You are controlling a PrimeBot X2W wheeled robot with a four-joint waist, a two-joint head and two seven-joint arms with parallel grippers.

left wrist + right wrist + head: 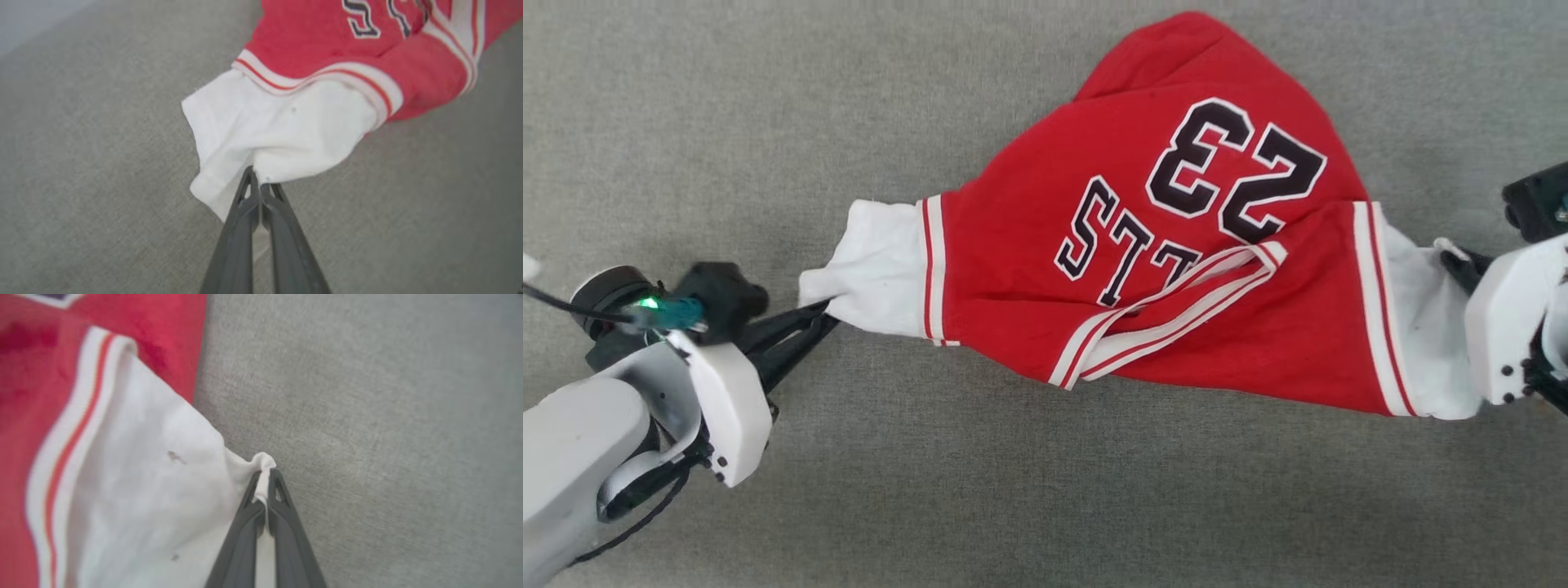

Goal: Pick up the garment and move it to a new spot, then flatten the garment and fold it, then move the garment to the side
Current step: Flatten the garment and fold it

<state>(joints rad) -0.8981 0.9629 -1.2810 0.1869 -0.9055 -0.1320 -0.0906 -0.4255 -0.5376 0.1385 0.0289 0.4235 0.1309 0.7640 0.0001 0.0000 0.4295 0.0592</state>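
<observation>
Grey fabric surface (768, 506) runs under everything, w/ nothing else lying on it. The garment (1176, 245) sits right of centre in head view, strung betw. my two arms, body bunched and trailing away from me. It looks at least partly lifted, but I can't tell how much still rests on the surface. I hold it by the sleeves because those are the widest-apart points. Pulling them apart should drag the body open, so I judge this as the carry/spread step, w/ flattening and folding not yet done. Left sleeve end (874, 273) is white and drawn to a point toward my left arm. Right sleeve end (1429, 343) is white too, wider and looser. Striped neck trim (1176, 314) lies folded across the chest, so the front isn't flat. Writing: "23" (1237, 167) in black w/ white outline, upside down from my head cam. Lettering (1111, 237) below it reads as an S plus what look like two L's, the rest tucked under the trim. No brand tag visible. Left gripper (257, 181) is pinched narrow on a fold of the left cuff. Right gripper (266, 475) is likewise clamped, w/ a nub of white cuff poking past the tips.
</observation>
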